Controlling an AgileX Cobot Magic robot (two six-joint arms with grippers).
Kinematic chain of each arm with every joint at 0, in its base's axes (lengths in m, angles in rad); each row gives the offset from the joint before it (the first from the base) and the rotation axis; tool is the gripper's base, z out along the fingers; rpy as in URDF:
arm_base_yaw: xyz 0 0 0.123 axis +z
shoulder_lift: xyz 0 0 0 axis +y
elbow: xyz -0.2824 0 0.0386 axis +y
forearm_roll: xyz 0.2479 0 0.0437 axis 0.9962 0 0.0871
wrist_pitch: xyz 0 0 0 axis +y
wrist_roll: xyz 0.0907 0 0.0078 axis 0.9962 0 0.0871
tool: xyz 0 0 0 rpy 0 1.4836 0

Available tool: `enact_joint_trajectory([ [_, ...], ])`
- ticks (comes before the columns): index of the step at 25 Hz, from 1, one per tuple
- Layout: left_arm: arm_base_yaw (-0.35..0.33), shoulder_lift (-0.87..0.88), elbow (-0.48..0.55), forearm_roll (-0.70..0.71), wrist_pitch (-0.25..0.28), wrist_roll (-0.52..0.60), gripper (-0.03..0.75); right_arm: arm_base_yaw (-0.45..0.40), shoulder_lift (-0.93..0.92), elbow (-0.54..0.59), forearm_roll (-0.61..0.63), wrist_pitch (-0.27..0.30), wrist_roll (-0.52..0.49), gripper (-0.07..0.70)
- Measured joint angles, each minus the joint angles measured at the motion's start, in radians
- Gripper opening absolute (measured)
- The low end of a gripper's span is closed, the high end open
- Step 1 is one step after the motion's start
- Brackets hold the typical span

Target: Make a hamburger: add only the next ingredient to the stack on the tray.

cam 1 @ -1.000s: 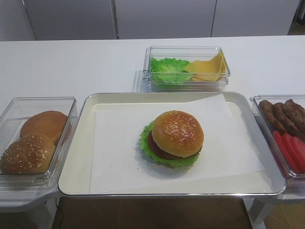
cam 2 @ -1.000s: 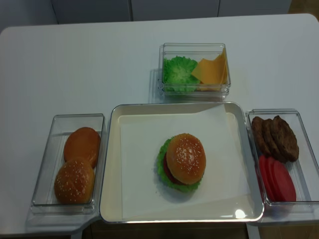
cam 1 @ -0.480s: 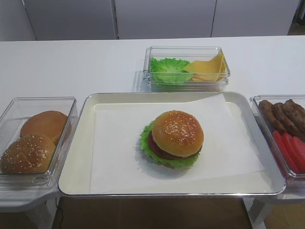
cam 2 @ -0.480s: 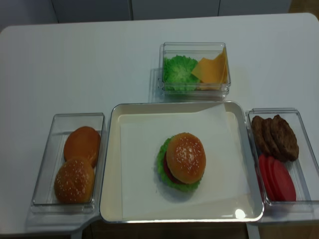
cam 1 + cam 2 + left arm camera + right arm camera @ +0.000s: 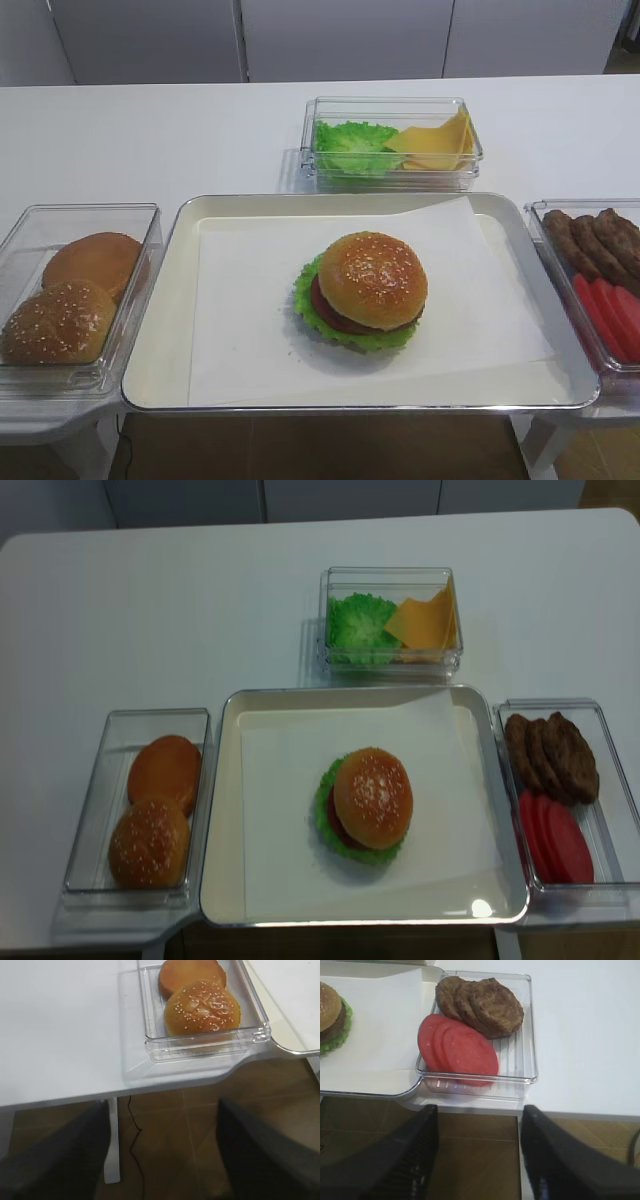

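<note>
Nothing has moved: the seeded bun top [image 5: 373, 279] caps the stack [image 5: 340, 318] on the tray [image 5: 160, 340]. Only wrist views show the grippers (blurred), left gripper [image 5: 162, 1160] and right gripper [image 5: 479, 1155] both spread, holding nothing.

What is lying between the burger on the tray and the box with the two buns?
Only bare white paper and the tray's rim, seen in both high views.

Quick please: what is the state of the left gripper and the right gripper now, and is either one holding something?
Left gripper: open, holding nothing; it hangs off the table edge.
Right gripper: open, holding nothing; it also hangs off the table edge.
</note>
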Motion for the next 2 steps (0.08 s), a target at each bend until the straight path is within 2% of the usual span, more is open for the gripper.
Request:
enact_joint_trajectory([
  [2,0.0,0.0,0.005,0.0,-0.023,0.0,0.473,0.0,0.0,0.0,0.0,0.0,0.0,0.404],
])
